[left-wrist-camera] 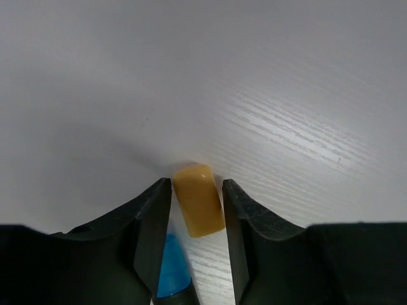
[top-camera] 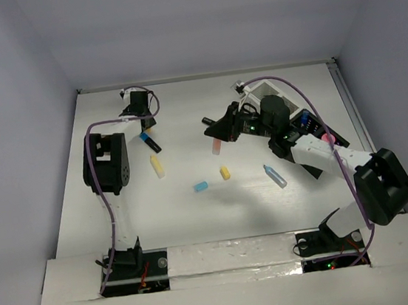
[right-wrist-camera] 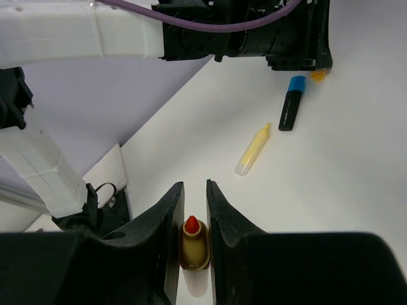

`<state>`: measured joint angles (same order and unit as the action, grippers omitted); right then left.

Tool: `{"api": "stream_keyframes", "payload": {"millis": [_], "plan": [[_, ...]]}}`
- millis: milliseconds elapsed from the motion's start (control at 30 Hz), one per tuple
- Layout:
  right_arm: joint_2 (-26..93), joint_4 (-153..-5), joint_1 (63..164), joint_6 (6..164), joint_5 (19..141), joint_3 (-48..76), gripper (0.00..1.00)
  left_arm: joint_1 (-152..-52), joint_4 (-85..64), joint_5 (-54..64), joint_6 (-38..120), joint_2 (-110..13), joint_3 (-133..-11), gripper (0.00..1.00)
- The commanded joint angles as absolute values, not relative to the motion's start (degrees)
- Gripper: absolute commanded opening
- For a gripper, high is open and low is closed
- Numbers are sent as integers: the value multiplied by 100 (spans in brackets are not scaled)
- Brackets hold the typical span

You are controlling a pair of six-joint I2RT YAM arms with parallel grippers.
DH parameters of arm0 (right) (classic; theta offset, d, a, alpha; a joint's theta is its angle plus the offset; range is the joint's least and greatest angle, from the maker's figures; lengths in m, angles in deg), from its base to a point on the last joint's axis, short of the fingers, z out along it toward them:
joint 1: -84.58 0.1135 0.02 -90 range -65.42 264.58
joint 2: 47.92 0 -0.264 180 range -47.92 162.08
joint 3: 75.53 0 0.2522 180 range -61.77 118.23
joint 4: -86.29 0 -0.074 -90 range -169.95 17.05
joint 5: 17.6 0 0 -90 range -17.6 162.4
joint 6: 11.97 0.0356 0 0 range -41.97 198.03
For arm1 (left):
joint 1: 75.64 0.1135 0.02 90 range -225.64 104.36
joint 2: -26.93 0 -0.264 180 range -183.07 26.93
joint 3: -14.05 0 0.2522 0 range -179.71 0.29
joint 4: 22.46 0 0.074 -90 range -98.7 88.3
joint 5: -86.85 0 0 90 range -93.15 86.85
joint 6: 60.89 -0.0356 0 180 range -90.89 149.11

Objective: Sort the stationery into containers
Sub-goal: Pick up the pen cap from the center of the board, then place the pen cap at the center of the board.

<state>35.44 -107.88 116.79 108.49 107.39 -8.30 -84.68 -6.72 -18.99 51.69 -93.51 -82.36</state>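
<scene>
Top: right gripper (top-camera: 218,137) clamped on peach marker (top-camera: 217,147); left gripper (top-camera: 143,126) far left on surface (top-camera: 197,220), by blue-capped black marker (top-camera: 150,141).
Left wrist: narrow gap straddling orange eraser block (left-wrist-camera: 199,202); contact unclear.
Right wrist: fingers pinching peach marker.

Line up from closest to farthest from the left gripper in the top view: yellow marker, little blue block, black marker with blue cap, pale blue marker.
1. Black marker with blue cap, right beside the left gripper.
2. Yellow marker, just toward the near edge.
3. Little blue block, mid-table.
4. Pale blue marker, far over on the right side.
</scene>
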Motion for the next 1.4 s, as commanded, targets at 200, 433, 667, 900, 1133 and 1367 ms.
{"api": "stream_keyframes", "payload": {"millis": [200, 433, 667, 900, 1133, 1367], "plan": [[3514, -11203, 11640, 10879, 10809, -842, 1, -8487, -677, -1906, 5029, -9532, -8803, 15], [3330, -11010, 11640, 10818, 10493, -860, 1, -8618, -642, -1924, 4862, -9094, -9120, 5], [2803, -10668, 11640, 10748, 10194, -860, 1, -9645, -1186, -1642, 5230, -7838, -8174, 2], [2109, -10325, 11640, 10677, 9939, -1009, 1, -10770, -1380, -1624, 5529, -7775, -7346, 1], [1572, -9956, 11640, 10572, 9728, -1062, 1, -11097, -1651, -1818, 5749, -7660, -6616, 1], [1580, -9973, 11640, 10598, 9649, -1176, 1, -11150, -1766, -1888, 5697, -7941, -6308, 5]]}}
